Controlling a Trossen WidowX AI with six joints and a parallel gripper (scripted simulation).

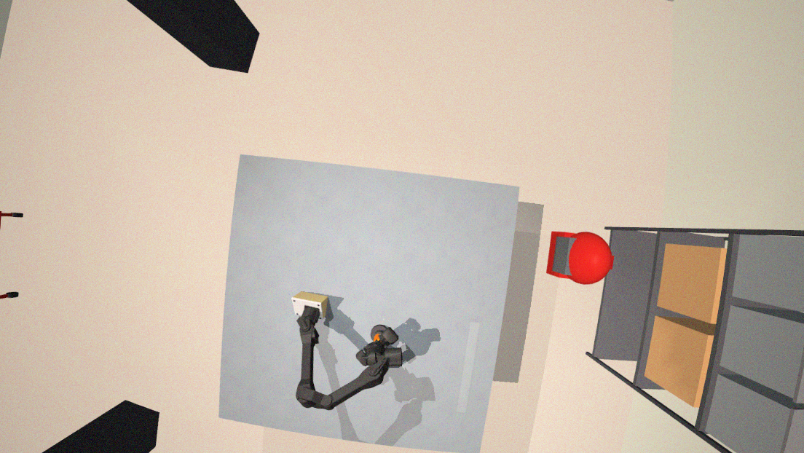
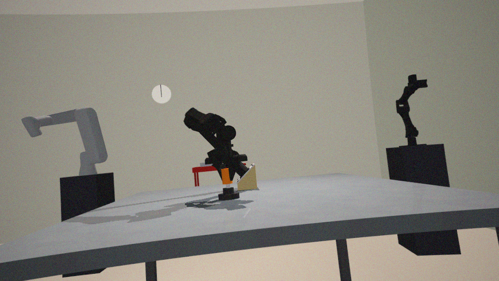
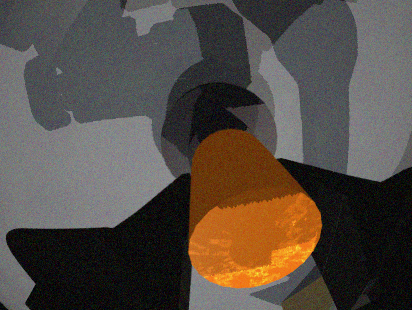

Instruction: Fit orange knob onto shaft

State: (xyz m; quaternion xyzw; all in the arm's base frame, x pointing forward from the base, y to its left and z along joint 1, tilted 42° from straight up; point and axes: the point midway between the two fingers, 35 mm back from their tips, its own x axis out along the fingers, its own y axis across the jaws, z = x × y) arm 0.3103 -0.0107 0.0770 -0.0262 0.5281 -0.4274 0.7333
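The orange knob [image 1: 376, 338] [image 2: 226, 175] [image 3: 250, 220] is upright between the fingers of my gripper [image 2: 227, 177] [image 3: 233, 175], which is shut on it. The dark round pedestal [image 2: 228, 196] [image 3: 172, 130] stands on the table directly below. In the exterior view a short light piece of the silver shaft [image 2: 228, 185] shows between the knob's underside and the pedestal, so the knob is above the pedestal, over the shaft. Whether the shaft's tip is inside the hole cannot be seen. The hole and both flat sides are hidden, and in the wrist view the knob covers the shaft.
The arm's wedge-shaped base mount [image 1: 309, 304] [image 2: 248, 179] stands on the grey table [image 1: 365, 225] [image 2: 314, 202], behind the pedestal in the exterior view. A pale strip [image 1: 468, 365] lies on the table. A red chair [image 1: 588, 257] and a shelf rack [image 1: 624, 292] stand off the table.
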